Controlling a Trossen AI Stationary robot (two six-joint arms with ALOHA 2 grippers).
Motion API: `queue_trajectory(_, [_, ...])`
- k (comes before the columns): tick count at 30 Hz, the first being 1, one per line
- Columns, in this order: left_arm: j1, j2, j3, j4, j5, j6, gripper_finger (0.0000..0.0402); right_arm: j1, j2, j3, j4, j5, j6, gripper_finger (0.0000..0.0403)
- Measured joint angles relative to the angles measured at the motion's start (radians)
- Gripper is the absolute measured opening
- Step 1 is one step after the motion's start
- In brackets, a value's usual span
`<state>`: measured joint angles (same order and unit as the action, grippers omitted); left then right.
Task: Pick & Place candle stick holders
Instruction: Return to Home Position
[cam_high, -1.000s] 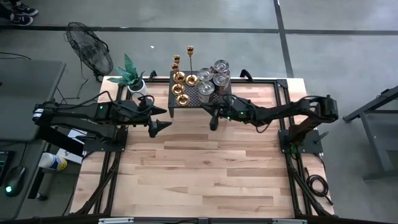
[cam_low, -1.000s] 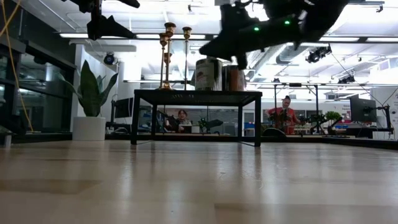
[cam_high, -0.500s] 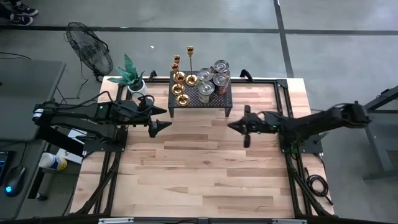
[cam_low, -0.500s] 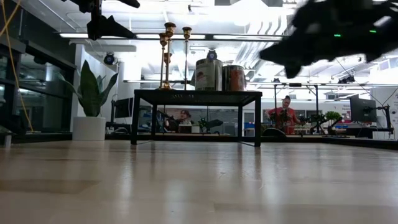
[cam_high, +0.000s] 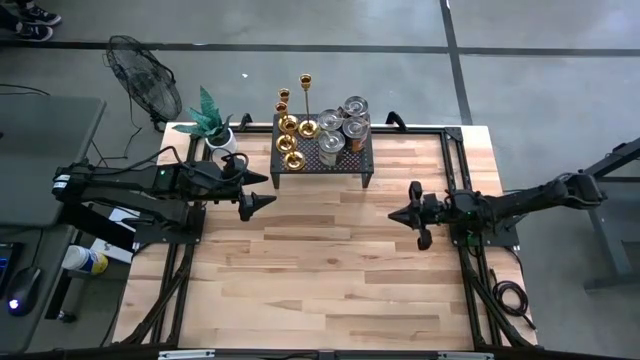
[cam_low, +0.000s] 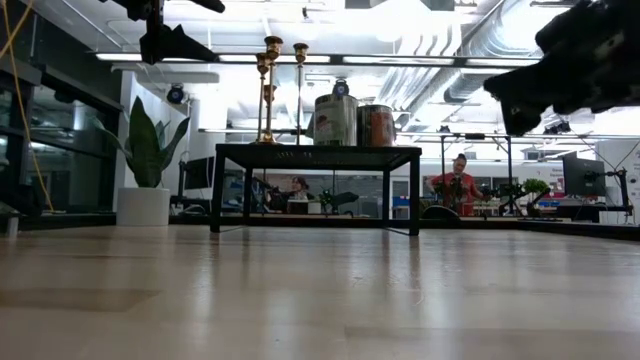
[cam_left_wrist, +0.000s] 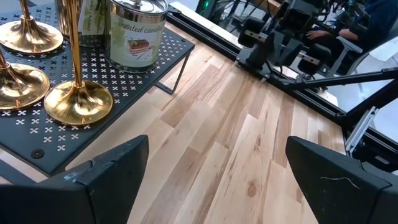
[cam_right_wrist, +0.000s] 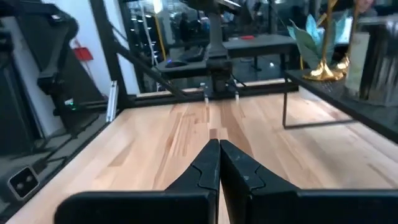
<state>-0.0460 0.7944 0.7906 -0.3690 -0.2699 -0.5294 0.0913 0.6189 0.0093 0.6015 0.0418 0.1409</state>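
Well clear of the black perforated metal shelf (cam_high: 345, 162), the right gripper (cam_right_wrist: 219, 144) hangs closed, empty; just beside the shelf's left end, the left gripper (cam_high: 268, 190) gapes wide, empty. Shiny gold candle stick holders (cam_high: 290, 125) stand on it. A careless left swing could topple them.

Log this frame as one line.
left gripper: open, empty, by shelf front-left corner | right gripper: shut, empty, right of shelf | candle stick holders: on shelf
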Motion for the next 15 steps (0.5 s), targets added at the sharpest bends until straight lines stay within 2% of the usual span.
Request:
queue_trajectory(9, [0.000,0.000,0.000,0.000,0.000,0.000,0.0374,0.001,-0.200,0.000,-0.276,-0.079,-0.065,0.0000])
queue_trajectory(15, [0.000,0.000,0.000,0.000,0.000,0.000,0.0374,0.001,-0.355,0.000,-0.433,-0.087,-0.078,0.0000])
